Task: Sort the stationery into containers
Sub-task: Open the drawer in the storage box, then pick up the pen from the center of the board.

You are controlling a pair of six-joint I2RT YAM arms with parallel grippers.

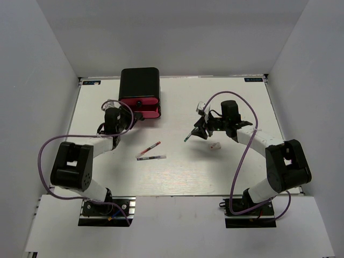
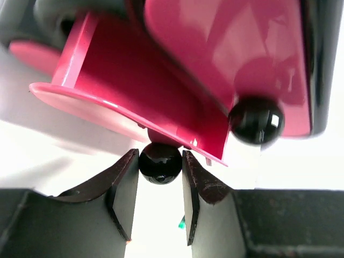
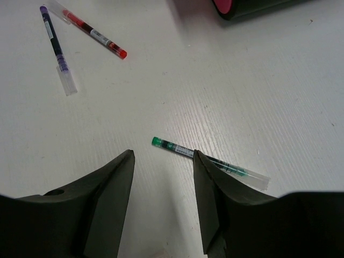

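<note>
Left jaws: clamped on knob [image 2: 160, 163], holding drawer [image 2: 107, 80] ajar for loading. Right jaws: spread over green pen [image 3: 177, 149], flat on desk [image 3: 258, 80]; your likely next pick.

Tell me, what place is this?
Probably a robot lab booth: plain white walls around a white table, left arm and right arm bolted to its edge, and pens near a drawer box.
</note>
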